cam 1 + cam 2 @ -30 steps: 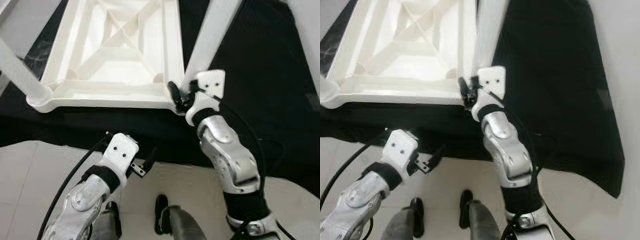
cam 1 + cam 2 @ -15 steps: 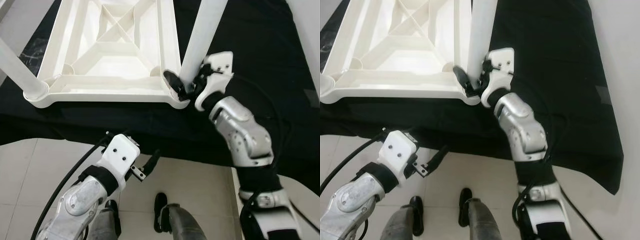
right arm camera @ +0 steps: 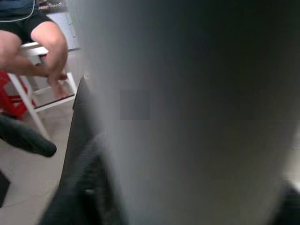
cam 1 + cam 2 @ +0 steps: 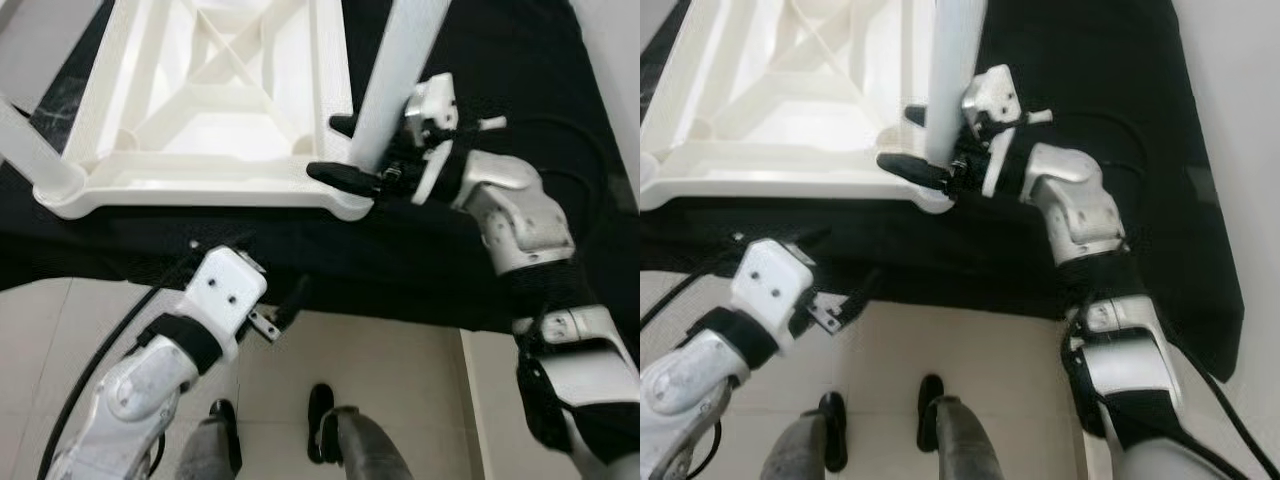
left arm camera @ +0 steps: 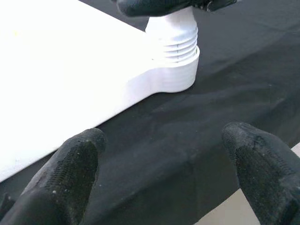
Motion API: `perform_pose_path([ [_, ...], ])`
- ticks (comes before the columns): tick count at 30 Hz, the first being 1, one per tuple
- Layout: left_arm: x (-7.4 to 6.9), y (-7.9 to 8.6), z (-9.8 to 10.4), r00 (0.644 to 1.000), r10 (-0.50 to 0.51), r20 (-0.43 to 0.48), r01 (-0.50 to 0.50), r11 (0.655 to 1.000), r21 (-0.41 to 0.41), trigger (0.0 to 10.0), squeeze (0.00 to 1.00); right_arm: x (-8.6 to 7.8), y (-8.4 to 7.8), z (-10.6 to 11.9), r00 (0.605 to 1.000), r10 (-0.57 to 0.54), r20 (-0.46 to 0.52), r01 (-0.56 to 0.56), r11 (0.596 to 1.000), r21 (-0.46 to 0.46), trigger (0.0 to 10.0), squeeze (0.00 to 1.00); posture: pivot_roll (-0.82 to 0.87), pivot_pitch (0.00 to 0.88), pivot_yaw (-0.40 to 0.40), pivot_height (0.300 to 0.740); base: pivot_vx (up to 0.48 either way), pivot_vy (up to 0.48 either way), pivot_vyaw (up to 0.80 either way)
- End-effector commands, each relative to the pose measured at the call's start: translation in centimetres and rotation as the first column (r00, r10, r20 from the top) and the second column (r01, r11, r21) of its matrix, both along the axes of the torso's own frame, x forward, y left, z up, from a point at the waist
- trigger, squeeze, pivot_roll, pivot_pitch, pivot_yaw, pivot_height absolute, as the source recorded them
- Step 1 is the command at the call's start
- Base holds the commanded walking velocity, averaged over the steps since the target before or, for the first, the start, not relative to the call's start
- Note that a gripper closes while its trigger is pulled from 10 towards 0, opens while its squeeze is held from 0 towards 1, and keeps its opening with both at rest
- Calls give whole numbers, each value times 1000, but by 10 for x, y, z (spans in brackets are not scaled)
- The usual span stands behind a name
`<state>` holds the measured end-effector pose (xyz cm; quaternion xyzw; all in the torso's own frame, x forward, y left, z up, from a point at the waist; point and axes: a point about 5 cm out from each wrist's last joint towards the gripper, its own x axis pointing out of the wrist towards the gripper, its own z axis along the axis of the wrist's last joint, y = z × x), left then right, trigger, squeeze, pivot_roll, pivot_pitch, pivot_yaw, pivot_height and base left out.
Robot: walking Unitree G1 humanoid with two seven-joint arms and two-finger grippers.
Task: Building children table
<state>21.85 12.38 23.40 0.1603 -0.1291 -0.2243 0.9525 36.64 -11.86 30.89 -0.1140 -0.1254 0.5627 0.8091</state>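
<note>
Left eye view: nearest, the left gripper (image 4: 283, 308) hangs spread and empty over the floor (image 4: 400, 380). Beyond, on a black cloth (image 4: 500, 60), the right gripper (image 4: 345, 150) clasps the leg (image 4: 395, 75) at the upturned tabletop's (image 4: 210, 185) near corner.

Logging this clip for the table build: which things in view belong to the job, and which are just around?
Part of the job:
- white tabletop, lying upside down
- white leg standing in its near corner socket
- right gripper, fingers around that leg
- left gripper, open, near the table edge

Just around:
- black cloth under the tabletop
- tiled floor
- seated person
</note>
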Motion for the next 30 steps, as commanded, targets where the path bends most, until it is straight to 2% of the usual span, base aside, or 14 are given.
perform_pose_path([
  [1,-4,3,-3,1000,23,-16,-23,1000,-13,10000,0,2,6,-4,999,36,-5,-36,999,-39,0,0,142,379,-118,740,0,0,0],
  [4,-3,6,-4,998,49,-24,-50,998,-29,10000,0,6,2,-7,999,40,-19,-41,997,-59,0,0,134,379,-118,740,0,0,0],
  [12,2,7,-10,996,73,-53,-78,994,-80,10000,0,9,-18,-33,994,-86,-71,78,991,-111,0,0,82,379,-133,740,0,0,0],
  [15,4,6,-13,995,74,-64,-80,993,-92,10000,0,-1,-31,-50,968,-210,-140,202,977,-69,0,0,45,382,-148,740,0,0,0],
  [16,5,5,-15,995,72,-69,-79,992,-97,10000,0,-6,-32,-61,935,-316,-161,311,949,-56,0,0,35,383,-153,740,0,0,0],
  [17,5,5,-15,995,72,-69,-79,992,-97,10000,0,-6,-32,-61,935,-316,-161,311,949,-56,0,0,35,383,-153,740,0,0,0],
  [19,5,5,-16,995,70,-73,-77,992,-101,10000,0,-11,-33,-73,884,-433,-175,432,901,-47,0,0,33,383,-153,740,0,0,0],
  [20,5,5,-18,994,71,-79,-80,991,-107,10000,0,-20,-31,-92,743,-648,-169,648,759,-60,0,0,18,381,-145,740,0,0,0],
  [21,5,5,-18,994,71,-79,-80,991,-107,10000,0,-20,-31,-92,743,-648,-169,648,759,-60,0,0,18,381,-145,740,0,0,0],
  [22,6,5,-18,994,73,-82,-82,990,-111,10000,0,-29,-34,-102,603,-782,-159,784,617,-64,0,0,21,383,-145,740,0,0,0],
  [23,7,5,-18,994,73,-83,-82,990,-111,10000,0,-48,-23,-114,564,-812,-149,813,578,-76,0,0,30,393,-140,740,0,0,0],
  [26,8,4,-19,994,70,-87,-80,990,-114,10000,0,-58,-10,-123,559,-811,-174,814,576,-72,0,0,13,384,-122,740,0,0,0],
  [28,9,2,-21,994,54,-90,-63,993,-100,10000,0,-62,9,-127,624,-756,-199,761,645,-63,0,0,25,372,-130,740,0,0,0],
  [30,10,1,-21,995,51,-89,-60,993,-103,10000,0,-60,12,-126,631,-749,-202,755,653,-62,0,0,24,372,-130,740,0,0,0],
])
